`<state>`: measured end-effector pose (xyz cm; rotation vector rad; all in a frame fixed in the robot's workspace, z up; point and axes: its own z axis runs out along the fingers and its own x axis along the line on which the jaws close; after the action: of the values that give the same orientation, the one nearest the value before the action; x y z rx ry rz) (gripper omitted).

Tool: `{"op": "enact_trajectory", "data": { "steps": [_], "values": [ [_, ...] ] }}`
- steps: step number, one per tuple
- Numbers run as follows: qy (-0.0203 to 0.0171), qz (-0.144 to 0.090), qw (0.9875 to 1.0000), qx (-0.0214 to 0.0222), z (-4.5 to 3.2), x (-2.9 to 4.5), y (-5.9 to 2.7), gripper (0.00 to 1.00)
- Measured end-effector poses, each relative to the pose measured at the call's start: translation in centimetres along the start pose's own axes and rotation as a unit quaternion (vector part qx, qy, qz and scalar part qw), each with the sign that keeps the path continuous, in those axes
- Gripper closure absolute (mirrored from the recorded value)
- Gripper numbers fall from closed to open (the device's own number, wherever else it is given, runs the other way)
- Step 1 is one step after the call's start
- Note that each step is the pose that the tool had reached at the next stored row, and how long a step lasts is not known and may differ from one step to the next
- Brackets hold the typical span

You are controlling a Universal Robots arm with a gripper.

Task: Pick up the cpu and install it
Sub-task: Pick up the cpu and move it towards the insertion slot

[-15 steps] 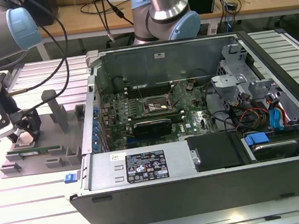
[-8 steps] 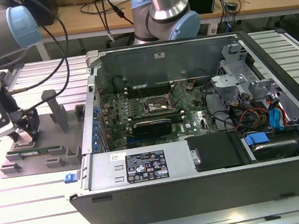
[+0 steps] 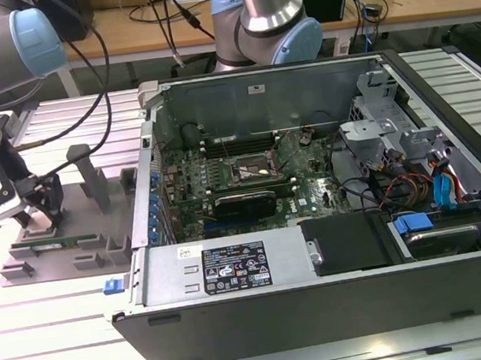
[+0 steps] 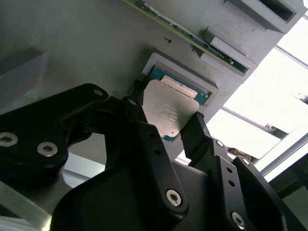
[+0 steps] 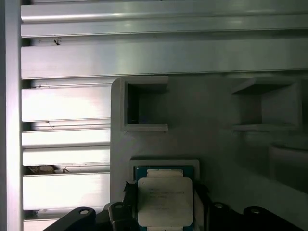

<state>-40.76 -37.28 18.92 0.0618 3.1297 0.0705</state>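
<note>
Remote station, one moment. My single end effector [image 3: 38, 217] hangs over the one grey fixture [image 3: 76, 214], which lies on the slatted tabletop [image 3: 68, 336] at the exterior view's left, beside one open computer case [image 3: 323, 309]. The one cpu [image 5: 165, 201], silver top up with a thin green rim, sits at the fixture's square framed pocket. In both wrist views I see the end effector [image 4: 168, 127] closed on the cpu, its two black fingers [image 4: 195, 132] pressed to two opposite edges, one finger per edge. I cannot tell whether the chip has left the pocket floor. Beyond the pocket, the first wrist view shows two box-shaped recesses [image 5: 144, 103] in the fixture. One long green memory stick [image 3: 58, 244] lies in a slot near the pocket. Inside the case, one metal-framed socket [image 3: 253, 172] sits on the board, well apart from the cpu.
</note>
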Motion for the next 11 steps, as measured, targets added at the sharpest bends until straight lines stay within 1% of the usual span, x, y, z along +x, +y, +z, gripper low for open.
{"op": "enact_trajectory", "data": {
  "steps": [4,11],
  "values": [
    [0.0,0.0,1.0,0.0,0.14,0.0,-0.01,0.45],
    [0.0,0.0,1.0,-0.0001,0.17,0.0,-0.01,0.45]
  ]
}}
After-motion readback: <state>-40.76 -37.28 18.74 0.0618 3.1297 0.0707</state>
